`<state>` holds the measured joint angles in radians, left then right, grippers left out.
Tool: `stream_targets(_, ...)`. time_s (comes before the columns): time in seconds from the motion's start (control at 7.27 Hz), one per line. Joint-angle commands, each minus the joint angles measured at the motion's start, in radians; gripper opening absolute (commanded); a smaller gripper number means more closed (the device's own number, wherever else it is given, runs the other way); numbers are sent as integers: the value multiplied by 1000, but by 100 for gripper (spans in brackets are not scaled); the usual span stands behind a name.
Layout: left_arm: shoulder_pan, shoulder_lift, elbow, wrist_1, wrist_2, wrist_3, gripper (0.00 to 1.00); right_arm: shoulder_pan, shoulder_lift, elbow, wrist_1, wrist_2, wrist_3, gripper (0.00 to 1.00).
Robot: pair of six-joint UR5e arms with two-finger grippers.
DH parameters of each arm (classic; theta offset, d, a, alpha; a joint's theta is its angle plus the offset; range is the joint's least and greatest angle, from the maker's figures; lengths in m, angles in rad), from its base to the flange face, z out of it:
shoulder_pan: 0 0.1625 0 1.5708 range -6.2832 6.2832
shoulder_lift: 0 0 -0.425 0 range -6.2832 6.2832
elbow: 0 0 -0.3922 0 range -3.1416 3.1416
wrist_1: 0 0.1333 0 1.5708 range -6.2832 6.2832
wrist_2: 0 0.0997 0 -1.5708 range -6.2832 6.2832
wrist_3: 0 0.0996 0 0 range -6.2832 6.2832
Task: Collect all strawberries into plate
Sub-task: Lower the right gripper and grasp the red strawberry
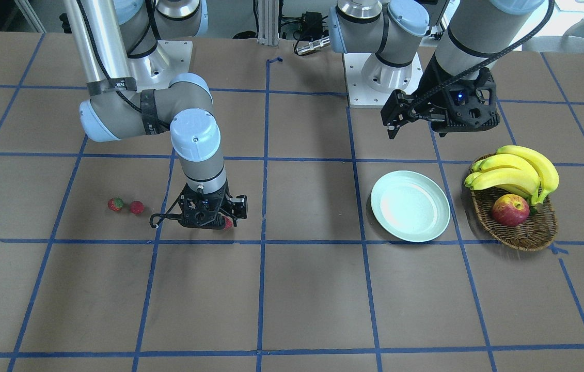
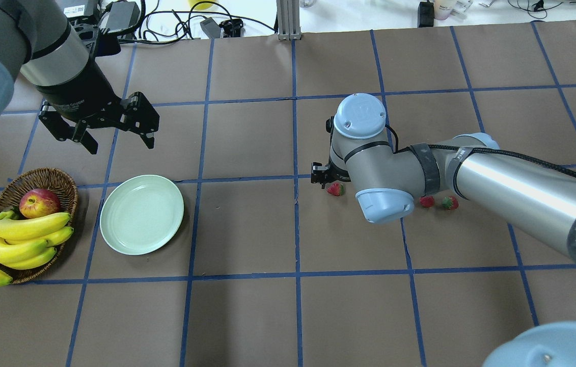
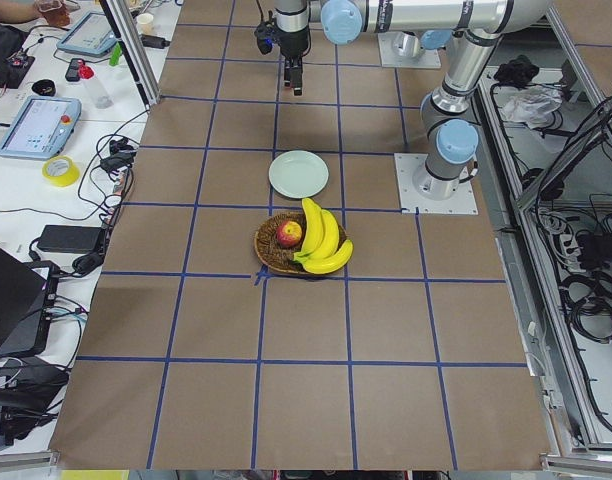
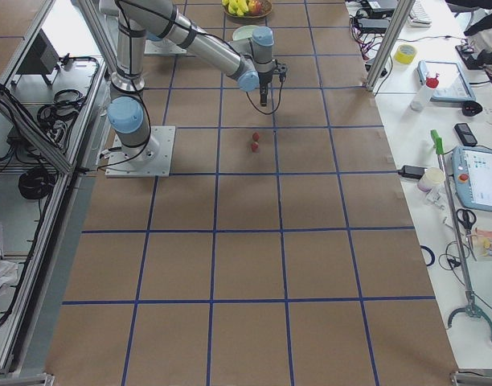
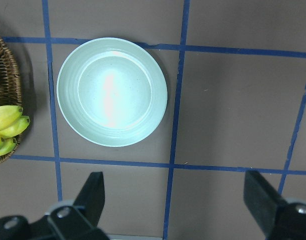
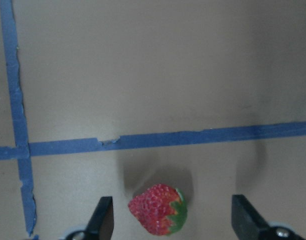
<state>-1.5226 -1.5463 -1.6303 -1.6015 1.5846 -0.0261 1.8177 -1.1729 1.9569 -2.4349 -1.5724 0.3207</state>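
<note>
Three strawberries lie on the table. One (image 6: 158,216) sits between the open fingers of my right gripper (image 6: 173,220), nearer the left finger (image 6: 103,220); I cannot tell whether it touches. It also shows in the front view (image 1: 227,223) and the overhead view (image 2: 335,189). The other two strawberries (image 1: 115,204) (image 1: 137,207) lie side by side beyond that arm, also in the overhead view (image 2: 426,202) (image 2: 449,203). The pale mint-green plate (image 1: 410,205) (image 2: 141,214) (image 5: 112,91) holds nothing. My left gripper (image 2: 119,144) (image 5: 177,200) is open and empty, hovering high beside the plate.
A brown wicker basket (image 1: 524,235) (image 2: 43,178) with bananas (image 1: 519,170) and a red-yellow apple (image 1: 510,210) stands right beside the plate. Blue tape lines grid the brown table. Brown table surface lies between the plate and the right gripper.
</note>
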Motion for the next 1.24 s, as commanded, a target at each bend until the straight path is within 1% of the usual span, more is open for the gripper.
stream_targets(0.0, -1, 0, 0, 2, 0, 0, 100, 0, 15, 0, -9, 6, 0, 61)
stream_targets(0.14, -1, 0, 0, 9, 0, 0, 100, 0, 15, 0, -7, 6, 0, 46)
stream_targets(0.28, -1, 0, 0, 9, 0, 0, 100, 0, 10, 0, -6, 6, 0, 34)
stream_targets(0.41, 1, 0, 0, 9, 0, 0, 100, 0, 3, -9, -6, 5, 6, 16)
stream_targets(0.55, 1, -2, 0, 11, 0, 0, 100, 0, -25, -12, -1, 6, 6, 9)
stream_targets(0.69, 1, -2, 0, 11, 0, 0, 100, 2, -37, -18, 0, 8, 5, 7)
stream_targets(0.83, 1, 0, 0, 9, 2, 0, 100, 33, -37, -45, 7, 15, 74, 7)
stream_targets(0.96, 1, 3, 1, 11, 0, -2, 100, 128, -24, -99, 7, 53, 187, 6)
stream_targets(1.1, 2, 2, 1, 14, -2, -2, 100, 212, 8, -136, 4, 52, 307, 6)
